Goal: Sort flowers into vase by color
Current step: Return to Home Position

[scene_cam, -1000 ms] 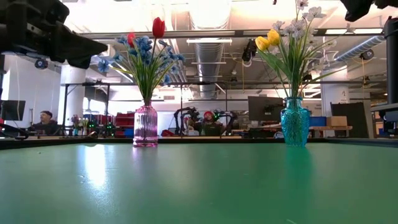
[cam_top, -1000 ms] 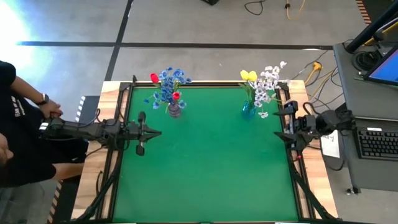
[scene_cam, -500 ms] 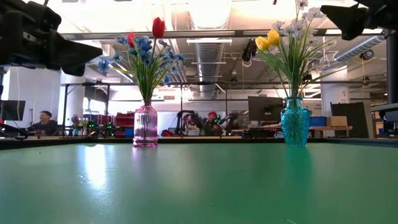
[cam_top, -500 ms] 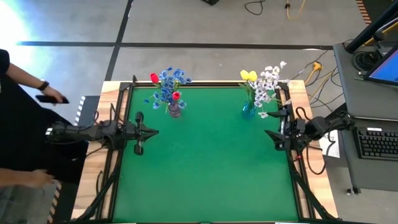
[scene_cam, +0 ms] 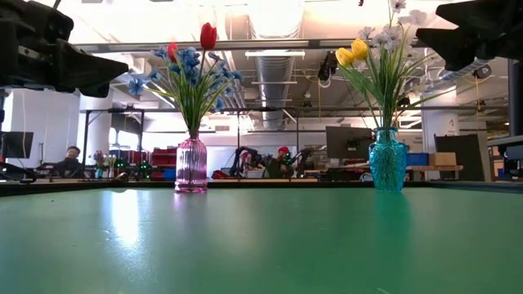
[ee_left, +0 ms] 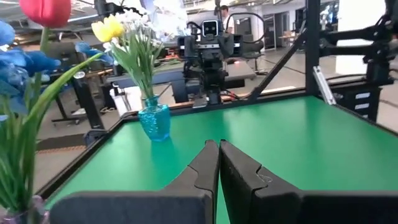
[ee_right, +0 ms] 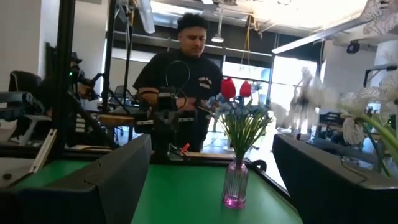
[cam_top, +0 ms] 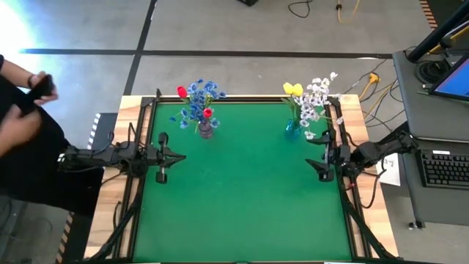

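A pink ribbed vase (cam_top: 206,130) stands at the far left of the green mat, holding blue clusters and red tulips (scene_cam: 208,36). A teal vase (cam_top: 292,130) stands at the far right with yellow tulips (scene_cam: 352,52) and white blossoms (cam_top: 316,96). My left gripper (cam_top: 182,155) is shut and empty above the mat's left edge, below the pink vase in the high view. My right gripper (cam_top: 311,158) is open and empty above the mat's right edge, near the teal vase.
A black frame (cam_top: 242,99) rims the green mat (cam_top: 242,191). A person (cam_top: 22,125) stands beyond the table's left edge. A desk with a keyboard (cam_top: 443,167) stands right of the table. Cables (cam_top: 370,84) lie on the floor beyond the far edge.
My left arm has barely moved at the table's left edge. My right arm has come in from the right edge toward the mat and turned, its fingers now pointing inward. The person at the left has raised both hands.
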### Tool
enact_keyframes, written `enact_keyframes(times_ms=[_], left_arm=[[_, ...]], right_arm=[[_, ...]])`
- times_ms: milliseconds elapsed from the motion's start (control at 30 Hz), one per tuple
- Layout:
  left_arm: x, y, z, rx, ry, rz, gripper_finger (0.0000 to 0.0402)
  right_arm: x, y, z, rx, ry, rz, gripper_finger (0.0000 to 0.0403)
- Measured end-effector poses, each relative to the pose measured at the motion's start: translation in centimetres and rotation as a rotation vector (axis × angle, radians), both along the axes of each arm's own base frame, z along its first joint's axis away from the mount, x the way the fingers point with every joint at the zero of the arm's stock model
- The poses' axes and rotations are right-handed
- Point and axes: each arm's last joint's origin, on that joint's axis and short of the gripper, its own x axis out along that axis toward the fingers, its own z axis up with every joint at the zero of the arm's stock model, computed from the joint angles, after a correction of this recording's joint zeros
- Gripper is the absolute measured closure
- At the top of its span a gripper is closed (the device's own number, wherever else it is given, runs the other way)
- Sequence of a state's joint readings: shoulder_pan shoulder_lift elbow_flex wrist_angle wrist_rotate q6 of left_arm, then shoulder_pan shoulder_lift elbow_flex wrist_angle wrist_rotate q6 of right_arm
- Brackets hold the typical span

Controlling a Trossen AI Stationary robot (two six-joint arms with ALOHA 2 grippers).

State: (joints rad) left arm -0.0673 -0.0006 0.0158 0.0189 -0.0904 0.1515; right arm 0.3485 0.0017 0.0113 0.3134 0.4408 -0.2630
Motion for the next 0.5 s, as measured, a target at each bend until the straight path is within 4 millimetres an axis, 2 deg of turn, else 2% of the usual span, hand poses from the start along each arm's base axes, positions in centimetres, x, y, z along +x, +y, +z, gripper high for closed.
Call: enact_keyframes(times_ms=[167,500], left_arm=[[-0.02,0.11,0.09,0.015,0.001,0.038,0.0401],[0.11,0.3,-0.02,-0.16,0.01,0.105,0.0401]], right_arm=[[-0.08,-0.05,0.26,0.023,-0.029,-0.001,0.0076],[0.39,0.12,-0.37,0.04,0.041,0.011,0.0076]])
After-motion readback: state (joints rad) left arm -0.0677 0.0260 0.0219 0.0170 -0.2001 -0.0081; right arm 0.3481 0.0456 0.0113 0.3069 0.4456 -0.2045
